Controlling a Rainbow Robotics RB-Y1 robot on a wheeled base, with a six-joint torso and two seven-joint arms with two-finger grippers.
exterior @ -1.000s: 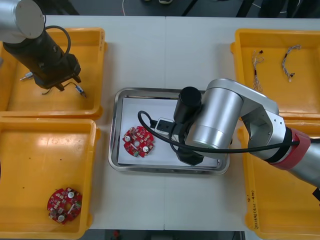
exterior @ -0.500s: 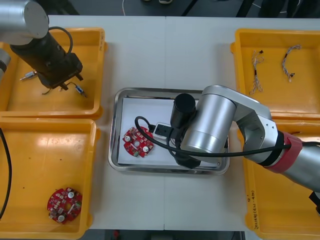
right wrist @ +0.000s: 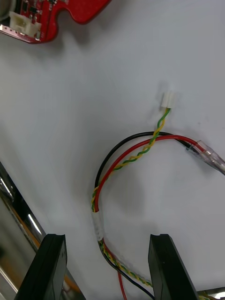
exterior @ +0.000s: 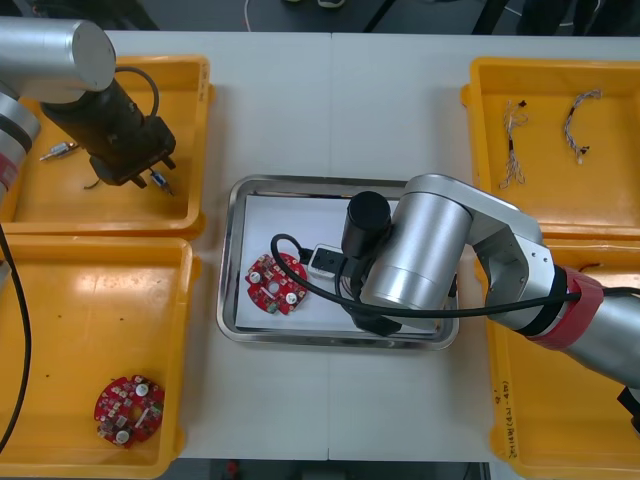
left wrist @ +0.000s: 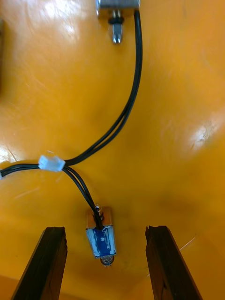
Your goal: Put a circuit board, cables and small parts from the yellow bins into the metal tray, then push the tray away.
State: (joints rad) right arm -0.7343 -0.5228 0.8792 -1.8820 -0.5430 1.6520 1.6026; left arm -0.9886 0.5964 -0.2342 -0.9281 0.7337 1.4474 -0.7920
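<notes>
In the right wrist view my right gripper stands open just above the white floor of the metal tray. A red, black and yellow-green cable lies loose on that floor and runs down between the fingers. A round red circuit board lies in the tray's left half, and its edge shows beyond the cable. My left gripper hangs open low in the far-left yellow bin. Between its fingers lies a small blue metal part with black wires.
A second circuit board lies in the near-left bin. Thin cables rest in the far-right bin. Another small metal part lies farther along the black wires. My right arm covers the tray's right half.
My right gripper has opened and let the cable go onto the tray floor. The left gripper has shifted a little to the right inside the far-left bin.
</notes>
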